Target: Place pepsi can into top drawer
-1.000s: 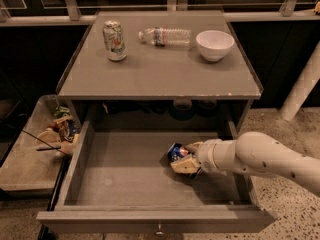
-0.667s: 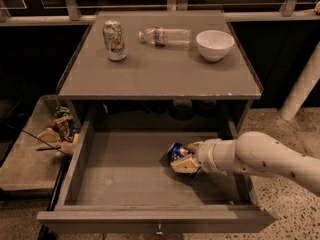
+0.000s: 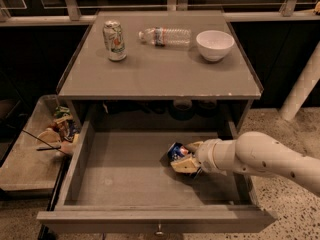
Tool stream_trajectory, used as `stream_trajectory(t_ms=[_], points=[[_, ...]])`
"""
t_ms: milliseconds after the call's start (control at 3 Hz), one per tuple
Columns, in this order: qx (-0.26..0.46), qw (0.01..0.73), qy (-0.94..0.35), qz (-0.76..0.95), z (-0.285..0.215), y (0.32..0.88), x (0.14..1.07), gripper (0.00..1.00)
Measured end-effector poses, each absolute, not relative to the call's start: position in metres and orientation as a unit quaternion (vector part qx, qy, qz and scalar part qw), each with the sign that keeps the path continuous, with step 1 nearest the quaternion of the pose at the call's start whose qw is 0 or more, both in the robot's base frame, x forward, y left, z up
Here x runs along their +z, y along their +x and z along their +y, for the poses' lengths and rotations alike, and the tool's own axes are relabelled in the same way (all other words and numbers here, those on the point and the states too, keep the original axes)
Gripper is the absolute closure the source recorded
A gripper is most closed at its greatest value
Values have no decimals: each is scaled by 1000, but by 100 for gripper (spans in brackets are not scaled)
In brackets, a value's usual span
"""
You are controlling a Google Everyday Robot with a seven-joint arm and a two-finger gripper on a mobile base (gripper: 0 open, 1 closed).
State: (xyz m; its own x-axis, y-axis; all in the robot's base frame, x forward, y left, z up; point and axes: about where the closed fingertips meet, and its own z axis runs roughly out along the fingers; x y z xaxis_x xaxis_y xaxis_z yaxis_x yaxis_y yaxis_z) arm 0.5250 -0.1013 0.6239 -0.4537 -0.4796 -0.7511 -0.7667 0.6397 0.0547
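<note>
The top drawer (image 3: 120,184) is pulled open below the grey cabinet top. The pepsi can (image 3: 175,150), dark blue with a silver end, lies tilted on the drawer's flat bottom at the right of centre. My gripper (image 3: 186,156) reaches into the drawer from the right on a white arm, with its pale fingers on either side of the can. The fingers hide part of the can.
On the cabinet top (image 3: 160,74) stand a pale green-and-white can (image 3: 114,40), a clear water bottle lying on its side (image 3: 165,35) and a white bowl (image 3: 214,44). A low tray (image 3: 30,154) with snack packets (image 3: 62,126) sits to the drawer's left.
</note>
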Motion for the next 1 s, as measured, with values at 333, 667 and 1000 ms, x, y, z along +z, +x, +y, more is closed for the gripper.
stream_trajectory(t_ms=[333, 667, 1000], points=[[198, 363, -376, 829, -101, 525, 624, 13], [198, 363, -376, 829, -101, 525, 624, 0], [198, 363, -376, 829, -101, 525, 624, 0]])
